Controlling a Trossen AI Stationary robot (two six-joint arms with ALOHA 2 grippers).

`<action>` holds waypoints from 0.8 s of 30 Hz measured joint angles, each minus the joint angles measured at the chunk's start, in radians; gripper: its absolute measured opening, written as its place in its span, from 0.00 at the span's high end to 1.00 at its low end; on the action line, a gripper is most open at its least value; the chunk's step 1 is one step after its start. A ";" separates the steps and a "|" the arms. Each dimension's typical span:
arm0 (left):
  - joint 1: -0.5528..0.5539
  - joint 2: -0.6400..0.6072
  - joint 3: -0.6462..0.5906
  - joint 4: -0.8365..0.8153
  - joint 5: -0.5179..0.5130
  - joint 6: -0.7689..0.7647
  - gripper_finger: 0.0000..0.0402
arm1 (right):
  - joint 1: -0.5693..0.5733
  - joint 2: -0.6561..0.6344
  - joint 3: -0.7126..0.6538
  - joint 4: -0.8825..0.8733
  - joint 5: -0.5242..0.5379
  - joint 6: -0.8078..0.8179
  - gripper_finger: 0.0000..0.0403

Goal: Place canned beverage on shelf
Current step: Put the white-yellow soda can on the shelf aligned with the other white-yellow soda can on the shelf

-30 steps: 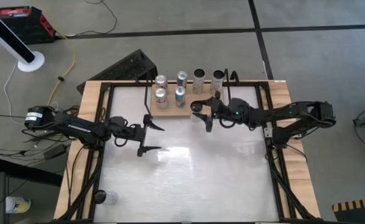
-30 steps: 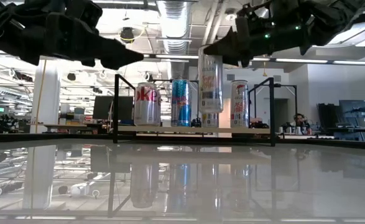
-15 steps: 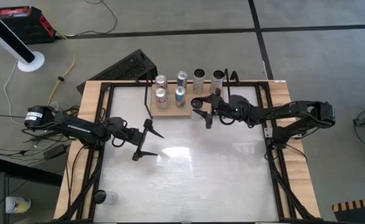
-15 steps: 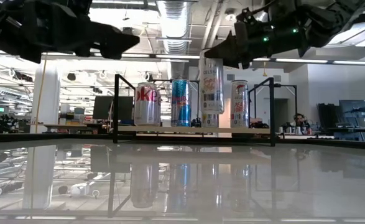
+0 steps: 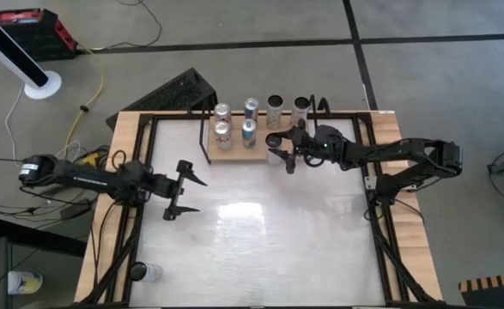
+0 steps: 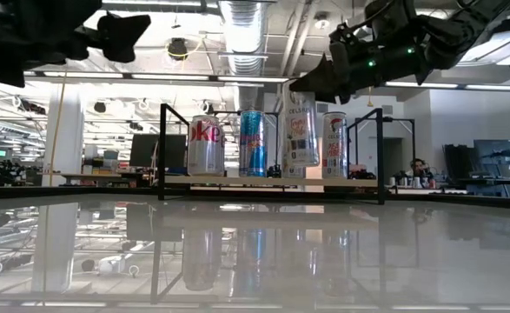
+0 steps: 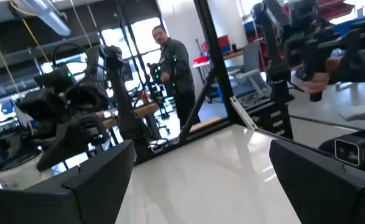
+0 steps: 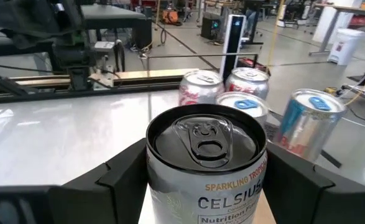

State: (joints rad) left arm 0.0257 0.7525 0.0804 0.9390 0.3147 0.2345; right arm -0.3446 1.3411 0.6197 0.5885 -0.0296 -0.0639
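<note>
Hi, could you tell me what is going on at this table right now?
The right hand is holding an upright Celsius can just above the shelf, beside six cans already standing there. Two of them stand in the back row at the shelf's right end. The left hand hangs open and empty over the left side of the table.

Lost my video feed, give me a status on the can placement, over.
Right gripper shut on Celsius can, held above shelf right end. Left gripper open, empty, over table's left side. Six cans already on shelf; none under the carried can.
</note>
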 joint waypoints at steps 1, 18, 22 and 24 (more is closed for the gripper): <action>0.000 -0.018 -0.007 -0.001 -0.002 0.000 0.10 | -0.006 0.000 0.000 0.000 0.000 0.000 0.29; 0.000 -0.066 -0.017 -0.033 -0.041 0.006 0.10 | -0.077 0.017 0.000 -0.004 0.002 -0.033 0.29; 0.000 -0.066 -0.017 -0.034 -0.041 0.006 0.10 | -0.108 0.055 0.000 0.039 0.000 -0.008 0.29; 0.000 -0.066 -0.017 -0.039 -0.041 0.008 0.10 | -0.113 0.083 0.002 0.065 0.001 -0.006 0.29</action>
State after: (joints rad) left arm 0.0257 0.6865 0.0639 0.9005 0.2741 0.2428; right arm -0.4575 1.4242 0.6213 0.6534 -0.0288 -0.0695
